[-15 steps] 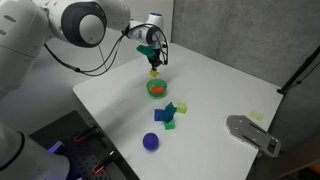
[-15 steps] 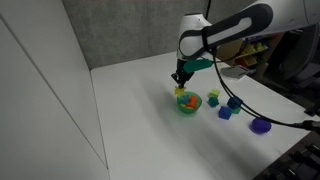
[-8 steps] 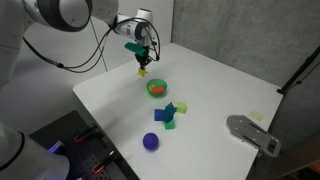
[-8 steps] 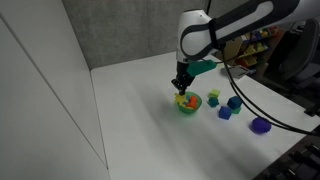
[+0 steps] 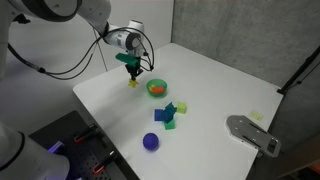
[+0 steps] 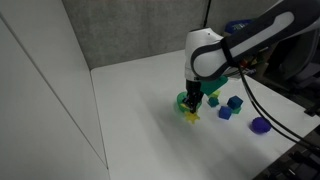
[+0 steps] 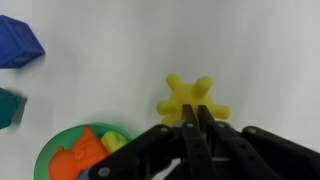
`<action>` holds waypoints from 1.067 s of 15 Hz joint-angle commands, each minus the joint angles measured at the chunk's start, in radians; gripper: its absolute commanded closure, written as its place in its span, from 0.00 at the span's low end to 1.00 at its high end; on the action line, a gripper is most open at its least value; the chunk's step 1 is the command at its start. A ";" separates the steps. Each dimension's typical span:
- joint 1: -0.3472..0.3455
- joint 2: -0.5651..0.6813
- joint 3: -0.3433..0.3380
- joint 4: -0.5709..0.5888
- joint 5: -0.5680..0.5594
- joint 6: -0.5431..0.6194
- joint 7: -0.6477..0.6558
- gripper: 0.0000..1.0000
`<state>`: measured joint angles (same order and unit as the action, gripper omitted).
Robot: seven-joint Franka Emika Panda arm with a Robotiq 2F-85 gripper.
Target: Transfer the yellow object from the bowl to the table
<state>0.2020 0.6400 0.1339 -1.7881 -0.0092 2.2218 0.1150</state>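
Behind clamped fingers [image 7: 194,138], yellow object [image 7: 186,94] sits partly hidden.

Bare table [image 5: 105,100] surrounds the gripper [image 5: 132,79]; the bowl [image 5: 157,88] stands close beside it.

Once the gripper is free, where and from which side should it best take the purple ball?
Across the widest middle of the purple ball, coming straight down from above. It is round and lies alone on the table, apart from the blocks, so any finger direction works. A grip off the middle would likely squeeze it out.
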 commanded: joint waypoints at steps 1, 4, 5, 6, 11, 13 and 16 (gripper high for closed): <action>-0.001 -0.056 -0.008 -0.117 -0.004 0.061 -0.021 0.93; 0.000 -0.060 -0.017 -0.165 -0.011 0.110 -0.017 0.94; -0.002 -0.060 -0.019 -0.176 -0.010 0.120 -0.017 0.94; -0.002 -0.060 -0.021 -0.184 -0.010 0.127 -0.017 0.90; -0.008 -0.070 -0.024 -0.207 -0.004 0.133 -0.020 0.45; -0.014 -0.082 -0.021 -0.209 0.005 0.124 -0.023 0.30; -0.022 -0.113 -0.020 -0.210 0.015 0.103 -0.019 0.06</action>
<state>0.1969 0.5904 0.1097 -1.9634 -0.0107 2.3424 0.1120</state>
